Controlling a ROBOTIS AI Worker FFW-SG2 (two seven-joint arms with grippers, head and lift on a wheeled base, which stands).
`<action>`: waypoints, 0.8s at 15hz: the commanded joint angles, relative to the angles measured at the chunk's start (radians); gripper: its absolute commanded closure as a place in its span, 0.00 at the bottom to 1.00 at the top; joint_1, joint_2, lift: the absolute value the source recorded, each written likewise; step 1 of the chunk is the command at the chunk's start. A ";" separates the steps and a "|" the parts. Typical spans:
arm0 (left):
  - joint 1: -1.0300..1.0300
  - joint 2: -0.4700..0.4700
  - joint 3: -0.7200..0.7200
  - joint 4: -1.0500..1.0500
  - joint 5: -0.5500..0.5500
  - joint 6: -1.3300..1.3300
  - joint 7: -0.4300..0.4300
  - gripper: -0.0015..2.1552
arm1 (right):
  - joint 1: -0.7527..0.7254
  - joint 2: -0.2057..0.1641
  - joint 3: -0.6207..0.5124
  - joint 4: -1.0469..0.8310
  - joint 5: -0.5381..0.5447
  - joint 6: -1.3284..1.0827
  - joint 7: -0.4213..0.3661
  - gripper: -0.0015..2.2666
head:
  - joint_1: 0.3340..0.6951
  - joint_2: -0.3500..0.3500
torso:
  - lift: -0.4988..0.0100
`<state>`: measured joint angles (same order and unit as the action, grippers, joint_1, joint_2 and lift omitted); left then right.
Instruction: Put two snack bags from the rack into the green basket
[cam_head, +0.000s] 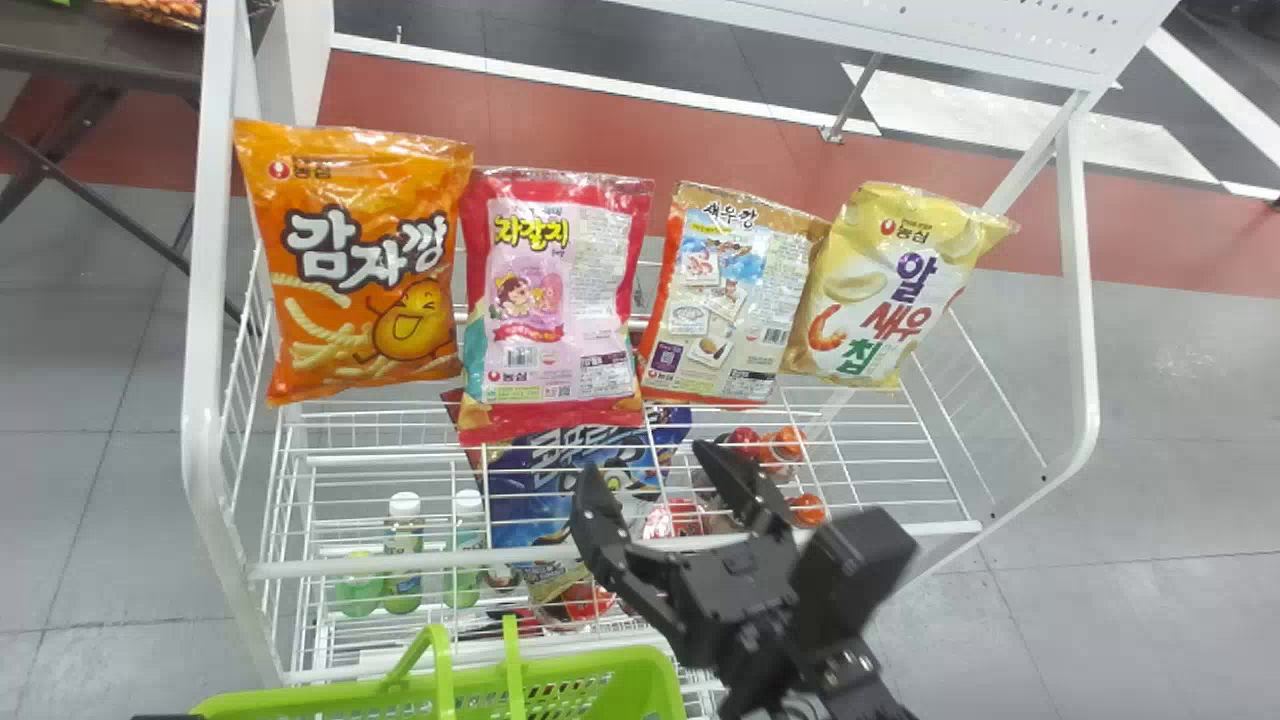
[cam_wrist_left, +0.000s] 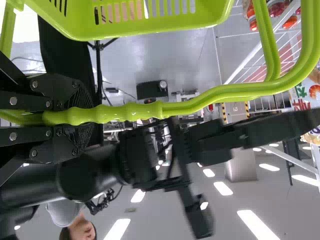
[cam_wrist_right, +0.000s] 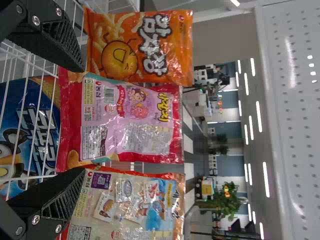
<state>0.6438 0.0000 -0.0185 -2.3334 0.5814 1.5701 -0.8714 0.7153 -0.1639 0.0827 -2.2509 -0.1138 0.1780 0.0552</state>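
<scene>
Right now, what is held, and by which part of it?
The left gripper holds the green basket by its handle; the right gripper holds nothing.

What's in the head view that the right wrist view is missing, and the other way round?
Head view: the green basket, the yellow snack bag and a white-capped bottle.
Right wrist view: a leafy plant and a ceiling light.
Both: the white rack, its orange bag, red-and-pink bag, tan-and-orange bag and lower blue bag, plus the right gripper, fingers apart.
</scene>
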 joint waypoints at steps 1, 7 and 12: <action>-0.007 -0.003 -0.003 0.002 -0.008 0.001 0.003 0.63 | -0.143 0.004 0.022 0.088 0.002 0.082 0.000 0.05 | 1.00 0.00 | 0.97; -0.033 0.000 0.005 0.019 -0.012 0.001 0.006 0.63 | -0.395 0.027 0.054 0.264 -0.007 0.085 0.006 0.05 | 1.00 0.00 | 0.97; -0.053 0.000 0.023 0.046 -0.011 0.001 0.002 0.63 | -0.539 0.053 0.072 0.386 0.002 0.150 0.015 0.05 | 1.00 0.04 | 0.97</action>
<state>0.5977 0.0000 0.0019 -2.2952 0.5703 1.5701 -0.8700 0.2126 -0.1152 0.1493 -1.8945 -0.1198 0.3091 0.0707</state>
